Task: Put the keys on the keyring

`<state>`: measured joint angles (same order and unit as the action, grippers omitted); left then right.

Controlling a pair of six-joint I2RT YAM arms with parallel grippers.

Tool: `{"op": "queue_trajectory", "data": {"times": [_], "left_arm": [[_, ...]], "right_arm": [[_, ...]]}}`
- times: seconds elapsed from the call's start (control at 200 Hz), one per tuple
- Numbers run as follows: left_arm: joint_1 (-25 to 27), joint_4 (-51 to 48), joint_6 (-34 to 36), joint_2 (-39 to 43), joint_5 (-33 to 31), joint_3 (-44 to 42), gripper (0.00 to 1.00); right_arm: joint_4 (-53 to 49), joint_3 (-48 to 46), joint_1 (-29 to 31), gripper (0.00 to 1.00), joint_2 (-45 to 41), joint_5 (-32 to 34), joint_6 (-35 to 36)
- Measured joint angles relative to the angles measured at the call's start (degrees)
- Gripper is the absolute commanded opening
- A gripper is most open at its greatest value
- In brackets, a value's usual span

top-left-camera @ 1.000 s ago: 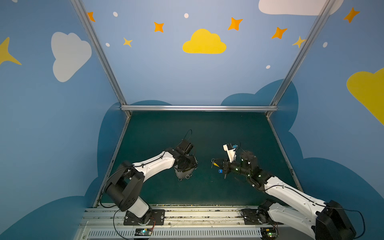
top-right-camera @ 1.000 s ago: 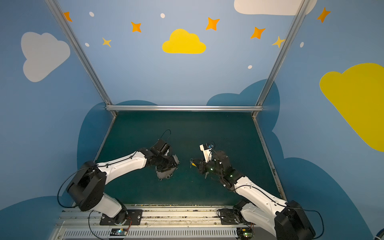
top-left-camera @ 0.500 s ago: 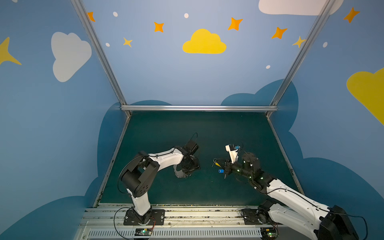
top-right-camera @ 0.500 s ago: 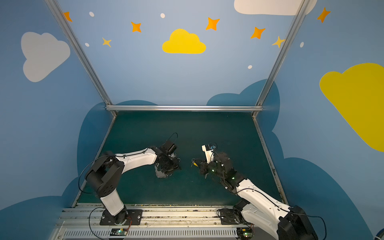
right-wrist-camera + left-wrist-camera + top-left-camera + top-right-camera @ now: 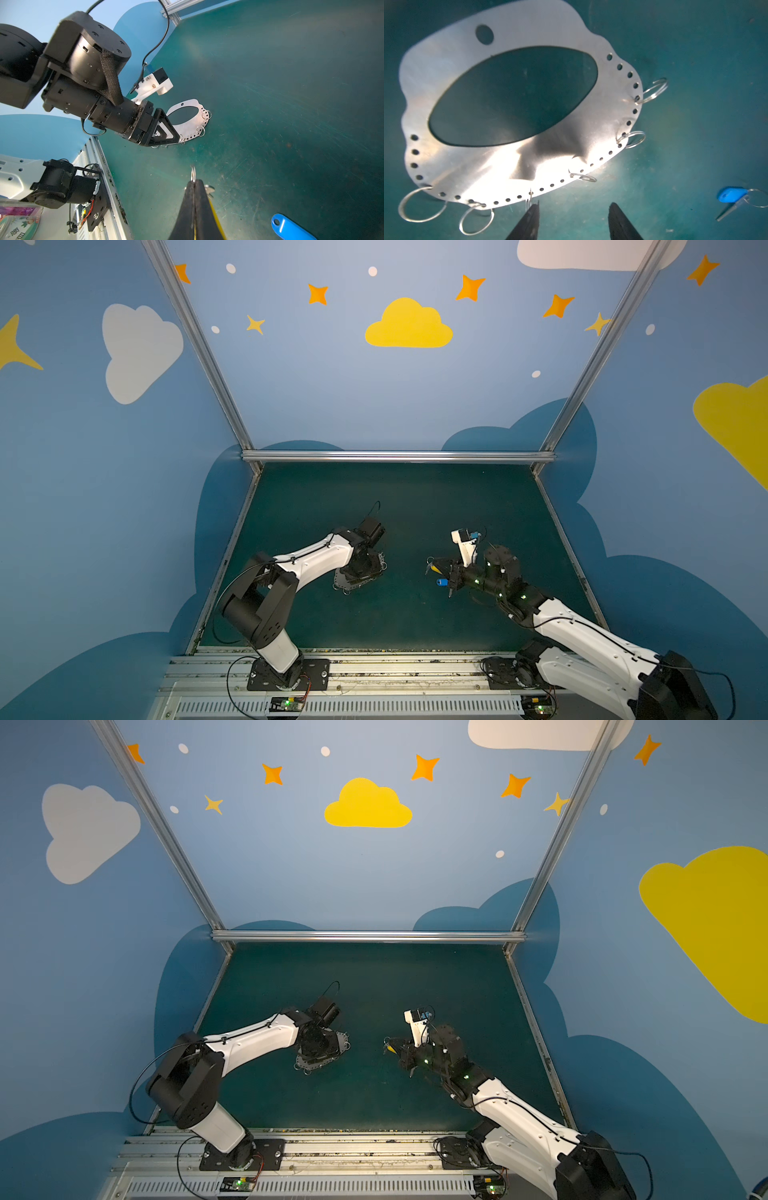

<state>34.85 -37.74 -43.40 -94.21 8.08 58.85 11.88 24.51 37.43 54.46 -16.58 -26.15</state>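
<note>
Left gripper [image 5: 573, 207] open, tips at the keyring [image 5: 467, 170] edge; left arm [image 5: 316, 558] masks much of it in both top views. Right gripper [image 5: 194, 182] clamped on yellow key [image 5: 214, 209]. Blue key [image 5: 731, 194] lies loose on mat [image 5: 695, 83].

The green table [image 5: 395, 510] carries the keyring [image 5: 610, 99] and the blue-tagged key [image 5: 731, 194].

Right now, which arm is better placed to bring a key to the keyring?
Right. The right hand is shut on the yellow-tagged key, whose wire ring sticks out in front. The left hand is open at the edge of the keyring and holds no key.
</note>
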Motion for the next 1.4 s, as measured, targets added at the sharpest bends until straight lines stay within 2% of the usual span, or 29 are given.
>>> {"op": "queue_trajectory", "data": {"times": [0.195,0.521,0.746,0.826,0.931,1.222,1.307,1.402], "left_arm": [[0.11,0.83,-2.95,-0.02,1.68,-0.72,0.55],[0.09,0.9,-5.33,-2.29,0.81,0.68,0.55],[0.09,-0.57,-5.51,-6.51,-1.92,4.74,0.49],[0.09,-1.16,-5.42,-8.0,-2.84,6.05,0.4],[0.09,-1.88,-5.22,-9.99,-3.89,6.93,0.36],[0.07,-3.23,-5.14,-10.45,-4.57,6.93,0.09],[0.07,-3.26,-5.29,-10.23,-4.55,6.73,0.04],[0.09,-3.06,-5.31,-9.62,-4.48,6.25,0.04]], "right_arm": [[0.24,-0.44,0.0,0.0,-0.02,-0.46,-0.39],[1.51,-0.44,0.63,0.0,1.51,-1.81,-0.63],[2.21,-0.44,1.25,0.0,1.86,-1.88,-0.68],[2.4,-0.44,1.36,0.0,1.86,-1.9,-0.7],[2.49,-0.46,1.36,0.0,1.86,-1.88,-0.85],[2.71,-1.16,1.4,0.0,1.81,-1.88,-0.83],[2.89,-1.16,1.73,0.0,2.56,-1.88,-0.74],[2.89,-1.16,2.6,0.0,4.24,-1.9,-0.5]]}}
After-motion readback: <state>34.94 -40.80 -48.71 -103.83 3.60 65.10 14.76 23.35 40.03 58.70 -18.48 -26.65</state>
